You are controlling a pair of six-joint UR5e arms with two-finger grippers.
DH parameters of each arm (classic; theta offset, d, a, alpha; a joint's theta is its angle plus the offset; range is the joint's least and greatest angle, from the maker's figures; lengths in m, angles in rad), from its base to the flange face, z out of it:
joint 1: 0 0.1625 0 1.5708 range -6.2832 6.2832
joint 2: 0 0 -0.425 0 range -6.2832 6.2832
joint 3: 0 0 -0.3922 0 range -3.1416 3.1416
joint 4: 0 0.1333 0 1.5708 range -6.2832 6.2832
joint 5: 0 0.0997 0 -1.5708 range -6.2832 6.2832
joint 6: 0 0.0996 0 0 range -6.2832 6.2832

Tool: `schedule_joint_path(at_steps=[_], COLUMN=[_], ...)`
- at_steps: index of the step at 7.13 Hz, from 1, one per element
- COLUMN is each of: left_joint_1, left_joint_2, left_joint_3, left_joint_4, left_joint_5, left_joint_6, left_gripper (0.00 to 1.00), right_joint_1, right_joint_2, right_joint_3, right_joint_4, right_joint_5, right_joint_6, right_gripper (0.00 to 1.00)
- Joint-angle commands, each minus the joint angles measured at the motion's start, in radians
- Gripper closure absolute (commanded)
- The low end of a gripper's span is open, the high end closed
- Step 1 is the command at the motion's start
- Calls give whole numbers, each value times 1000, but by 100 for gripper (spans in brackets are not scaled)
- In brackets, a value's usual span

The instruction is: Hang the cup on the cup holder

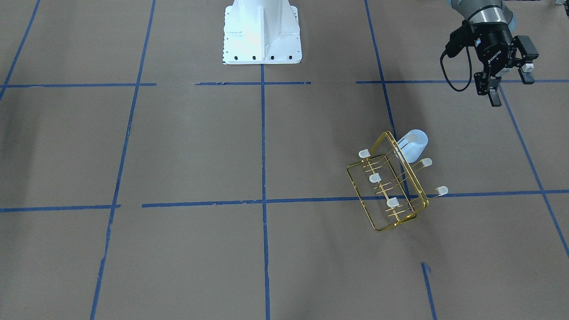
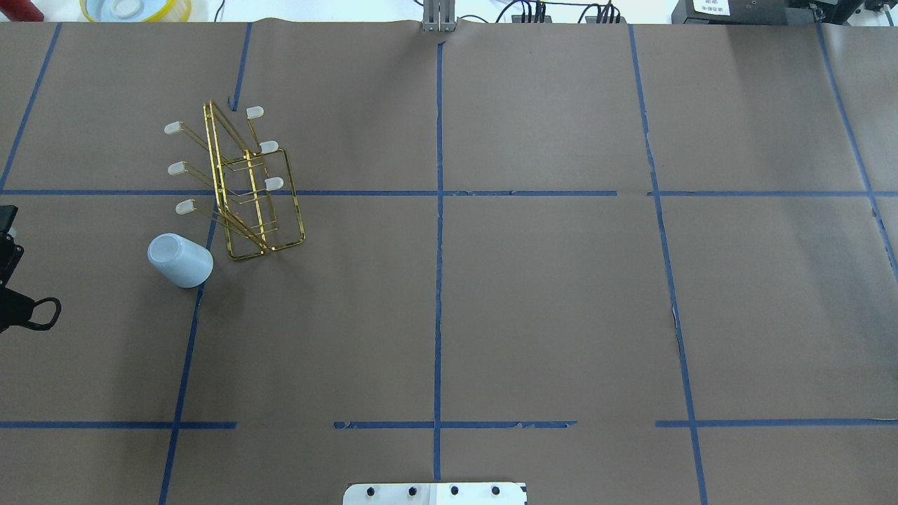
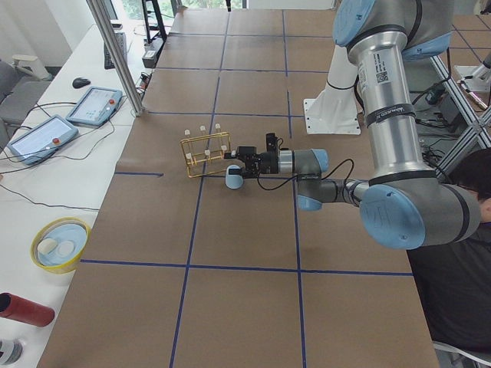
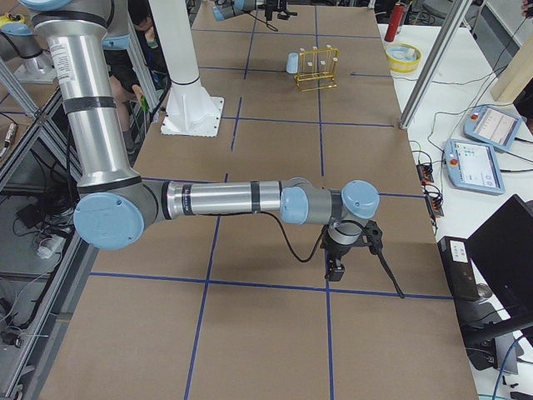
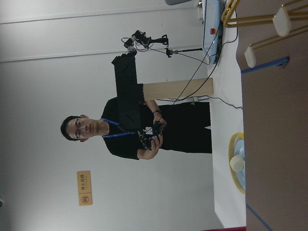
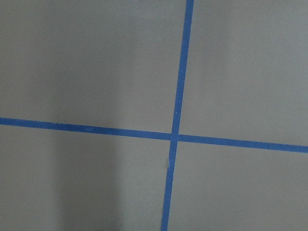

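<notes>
Left pincer (image 1: 511,88) apart, away from cup (image 1: 415,144) beside cup holder (image 1: 408,168); right pincer (image 4: 336,271), state not discernible

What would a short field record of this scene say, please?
cup: on the table beside the rack, not hung
rack: standing, all six prongs bare
left gripper: open, empty, clear of the cup
right gripper: far from cup and rack; open or shut unclear
task: cup not yet picked up
</notes>
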Motion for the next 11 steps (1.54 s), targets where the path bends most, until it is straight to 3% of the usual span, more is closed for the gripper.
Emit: schedule_joint_path(at_steps=[1, 3, 5, 6, 7, 8, 11], left_joint_1=[-100, -305, -549, -661, -787, -871, -970], left_joint_2=[21, 19, -1, -8, -12, -48, -158], left_joint_3=[-3, 3, 44, 72, 87, 95, 107], left_joint_4=[-69, -68, -56, -12, 115, 307, 820], left_joint_5=[-334, -786, -1152, -1339, -1519, -1640, -1718], left_joint_6=[-380, -642, -741, -741, -740, -732, -729], left_gripper=[0, 0, 0, 0, 0, 0, 0], right_joint_1=[0, 0, 0, 0, 0, 0, 0], right_joint_2=[0, 0, 0, 0, 0, 0, 0], right_joint_3=[0, 0, 0, 0, 0, 0, 0], right_joint_4=[0, 0, 0, 0, 0, 0, 0], right_joint_5=[0, 0, 0, 0, 0, 0, 0], right_joint_6=[0, 0, 0, 0, 0, 0, 0], right_gripper=[0, 0, 0, 0, 0, 0, 0])
